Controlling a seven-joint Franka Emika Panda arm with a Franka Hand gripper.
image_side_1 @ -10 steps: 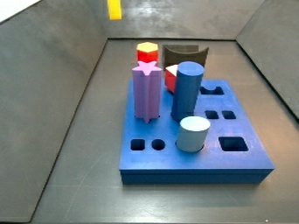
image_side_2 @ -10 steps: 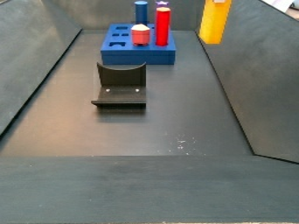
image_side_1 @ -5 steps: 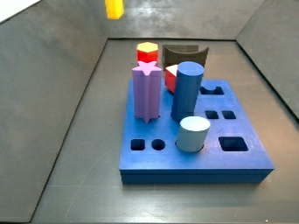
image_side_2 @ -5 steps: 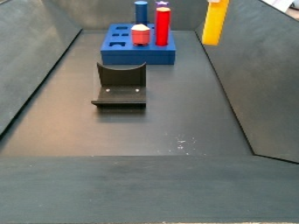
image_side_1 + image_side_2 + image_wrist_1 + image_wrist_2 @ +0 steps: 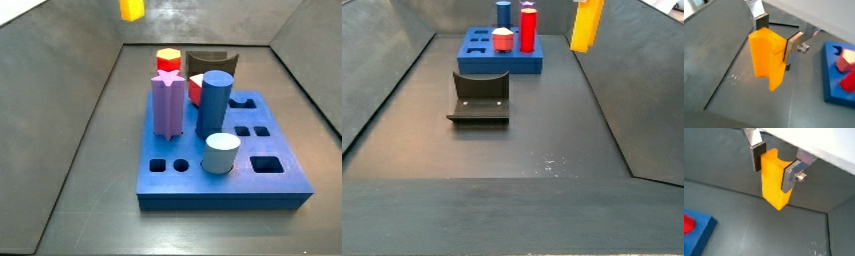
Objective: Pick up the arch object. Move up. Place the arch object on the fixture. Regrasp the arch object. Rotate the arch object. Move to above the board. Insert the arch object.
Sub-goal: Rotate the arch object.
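Arch object (image 5: 131,9) aloft — gripper unseen

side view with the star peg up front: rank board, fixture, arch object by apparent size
1. Board, largest by far.
2. Fixture, mostly hidden behind the pegs, so unsure.
3. Arch object, cut off at the frame's top; the gripper holds it in its fingers, high, off to the board's side.

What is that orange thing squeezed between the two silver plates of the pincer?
In both wrist views the arch object sits clamped between the pincer fingers, high above the floor.
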